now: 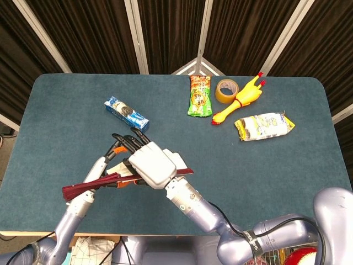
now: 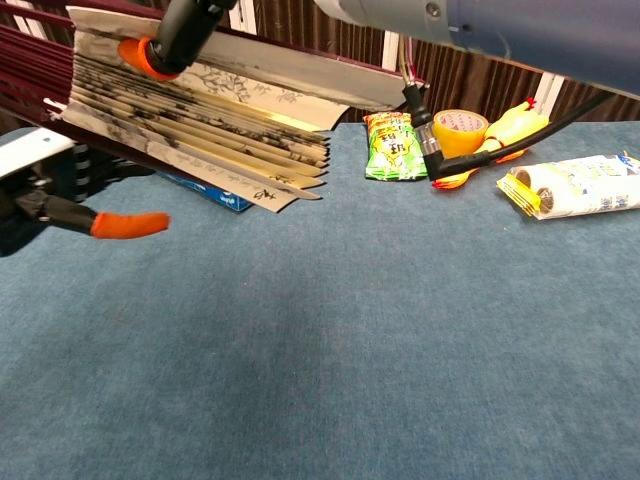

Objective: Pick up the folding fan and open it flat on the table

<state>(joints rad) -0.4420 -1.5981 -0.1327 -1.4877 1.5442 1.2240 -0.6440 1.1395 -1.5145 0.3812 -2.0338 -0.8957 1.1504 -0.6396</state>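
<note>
Right hand (image 1: 150,167) is gripping the fan (image 2: 200,120) above the table (image 1: 248,165).
Left hand (image 1: 106,168) is reaching beneath it, fingers (image 2: 130,224) apart; fan partly spread.

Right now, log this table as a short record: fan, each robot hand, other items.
fan: folding fan, partly spread, lifted off the table, dark red ribs pointing left
right robot hand: right robot hand grips the fan from above
left robot hand: left robot hand reaches in beside the fan, fingers apart; contact unclear
other items: blue snack box, green snack bag, tape roll, rubber chicken, white packet
task state: fan not yet flat on the table
</note>
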